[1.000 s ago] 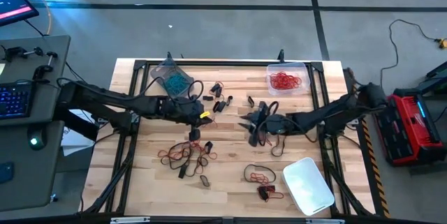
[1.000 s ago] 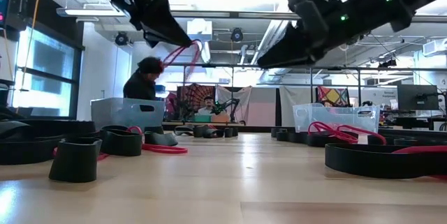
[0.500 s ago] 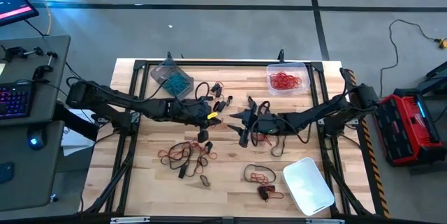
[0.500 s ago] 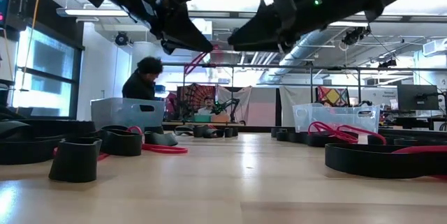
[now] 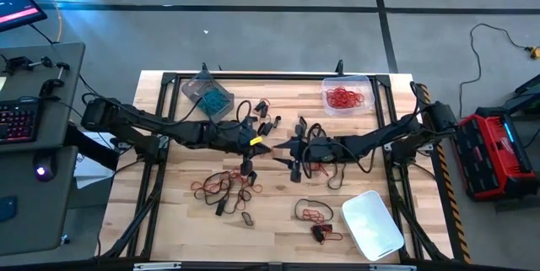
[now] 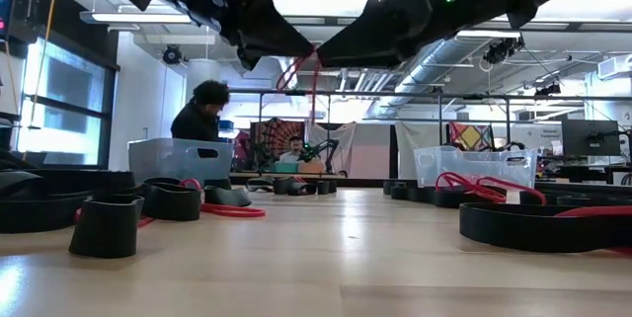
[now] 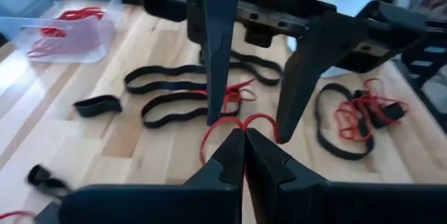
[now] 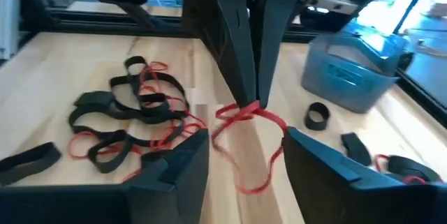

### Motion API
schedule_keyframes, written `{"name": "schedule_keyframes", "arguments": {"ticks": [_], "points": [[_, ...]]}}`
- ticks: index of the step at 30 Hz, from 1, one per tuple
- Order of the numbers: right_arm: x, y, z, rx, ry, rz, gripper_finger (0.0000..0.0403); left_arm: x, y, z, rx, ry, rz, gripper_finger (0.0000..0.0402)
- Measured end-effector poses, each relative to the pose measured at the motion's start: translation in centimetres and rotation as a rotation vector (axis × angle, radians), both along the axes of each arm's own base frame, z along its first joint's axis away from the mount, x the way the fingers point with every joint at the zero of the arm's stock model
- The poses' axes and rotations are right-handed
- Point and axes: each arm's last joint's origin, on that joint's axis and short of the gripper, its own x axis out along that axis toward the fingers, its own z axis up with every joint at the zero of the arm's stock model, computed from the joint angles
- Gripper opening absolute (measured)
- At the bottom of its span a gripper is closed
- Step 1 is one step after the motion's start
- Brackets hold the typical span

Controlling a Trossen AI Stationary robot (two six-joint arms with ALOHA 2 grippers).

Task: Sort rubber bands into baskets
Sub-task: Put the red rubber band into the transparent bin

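Note:
My left gripper (image 5: 263,145) (image 7: 244,136) is shut on a red rubber band (image 8: 260,176) above the middle of the table. My right gripper (image 5: 282,150) (image 8: 244,139) is open and faces it, one finger on either side of the hanging band; I see no touch. The grey-tinted basket (image 5: 207,94) holds teal bands at the far left. The clear basket (image 5: 347,96) holds red bands at the far right. The whitish basket (image 5: 372,224) stands near the front right. Loose red and black bands (image 5: 224,188) lie on the table. My left gripper pinches the red band's upper part (image 8: 242,110) between its two fingertips, which slant down toward the table's right. The band seems bunched or looped at the pinch. It hangs slack below the fingers (image 6: 312,85), lifted clear of the table.
Black bands (image 5: 263,121) lie behind the grippers. More red and black bands (image 5: 313,213) lie near the whitish basket. A black metal frame (image 5: 253,76) runs round the table. A person (image 6: 202,115) sits in the room beyond.
My left gripper has carried the hanging red band a little toward the table's right. My right gripper has moved toward the table's left, up to the left gripper, until its open fingers stand on either side of the band.

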Motion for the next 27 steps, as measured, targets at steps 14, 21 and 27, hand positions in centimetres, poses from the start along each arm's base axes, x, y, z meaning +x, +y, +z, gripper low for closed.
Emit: {"name": "schedule_keyframes", "arguments": {"ticks": [14, 21, 27], "points": [[0.0, 0.0, 0.1, -0.038, -0.005, 0.023, 0.0016, 0.1, -0.1, 0.3, -0.022, -0.032, -0.027, 0.0002], [-0.2, -0.2, -0.5, -0.068, 0.061, -0.051, 0.0005, 0.1, 0.0, 0.2, 0.003, -0.022, 0.013, 0.0040], [-1.0, -0.7, -0.5, -0.084, 0.124, -0.159, 0.0002, -0.2, 0.0, -0.3, 0.046, -0.009, 0.077, 0.0087]]}}
